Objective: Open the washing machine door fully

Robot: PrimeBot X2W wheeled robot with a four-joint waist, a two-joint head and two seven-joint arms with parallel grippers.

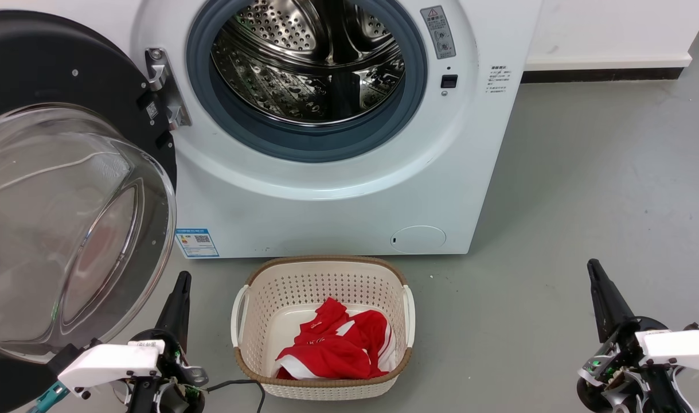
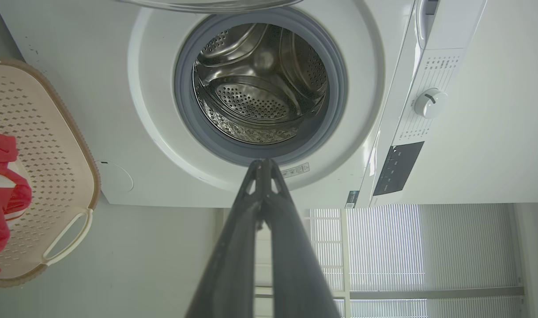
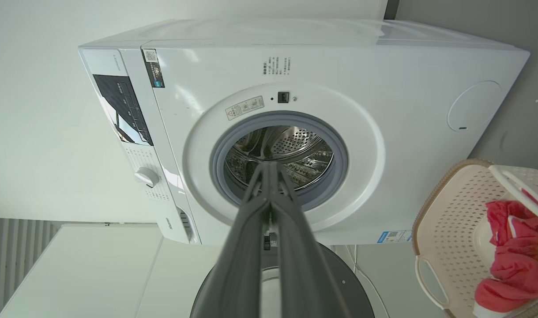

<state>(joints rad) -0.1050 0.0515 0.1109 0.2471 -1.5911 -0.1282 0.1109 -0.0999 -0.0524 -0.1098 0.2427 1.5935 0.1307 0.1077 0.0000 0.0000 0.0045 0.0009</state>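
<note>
Head view shows the washing machine door (image 1: 68,189) at the far left, swung wide open off the washing machine (image 1: 326,195). Below it the left gripper (image 1: 183,280) has its fingers pressed together on nothing. Then comes the basket (image 1: 326,261) with red clothes (image 1: 332,350) on the floor (image 1: 555,201), then the right gripper (image 1: 593,266), fingers together and empty too.

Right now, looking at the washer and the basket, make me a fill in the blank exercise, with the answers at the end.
1. The washing machine door stands ____, baring the steel drum.
2. The steel drum is ____ of laundry.
3. The garment in the laundry basket is white and ____.
4. The left gripper and the right gripper are both ____, holding nothing.
Missing words: open; empty; red; shut.
</note>
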